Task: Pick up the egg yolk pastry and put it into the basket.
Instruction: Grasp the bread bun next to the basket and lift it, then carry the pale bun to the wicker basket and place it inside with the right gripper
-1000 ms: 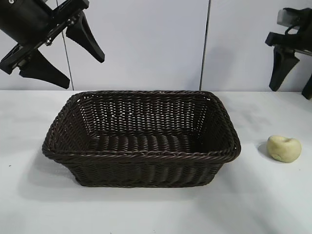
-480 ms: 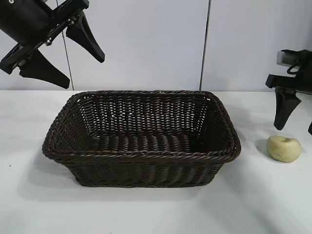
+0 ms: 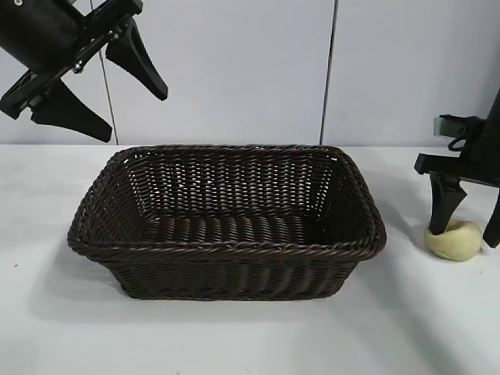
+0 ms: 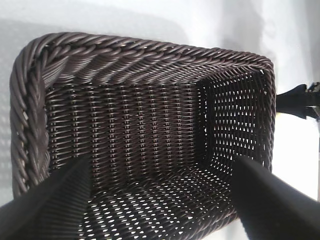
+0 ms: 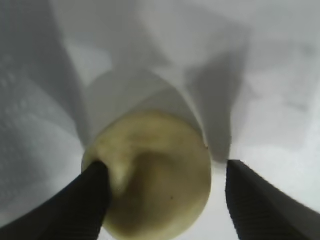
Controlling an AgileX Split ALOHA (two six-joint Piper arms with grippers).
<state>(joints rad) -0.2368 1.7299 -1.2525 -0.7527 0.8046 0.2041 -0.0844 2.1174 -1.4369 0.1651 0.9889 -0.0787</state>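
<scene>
The egg yolk pastry [image 3: 455, 242], a pale yellow lumpy bun, lies on the white table to the right of the basket [image 3: 234, 248]. My right gripper [image 3: 464, 234] has come down over it, open, with the pastry [image 5: 160, 150] between its fingers. In the right wrist view one finger [image 5: 90, 200] touches the bun's side and the other finger [image 5: 255, 200] stands a little clear of it. My left gripper [image 3: 133, 116] hangs open high at the back left, above the basket's left end. The left wrist view looks down between its open fingers [image 4: 161, 165] into the empty dark brown wicker basket [image 4: 125, 50].
A pale wall with a dark vertical seam [image 3: 330, 70] backs the table. White tabletop [image 3: 250, 336] lies in front of the basket and round the pastry. The right arm's gripper [image 4: 300, 97] shows past the basket's far end in the left wrist view.
My right gripper has come down from above and set its fingers either side of the pastry, narrowing a little. The left arm, the basket and the pastry have not moved.
</scene>
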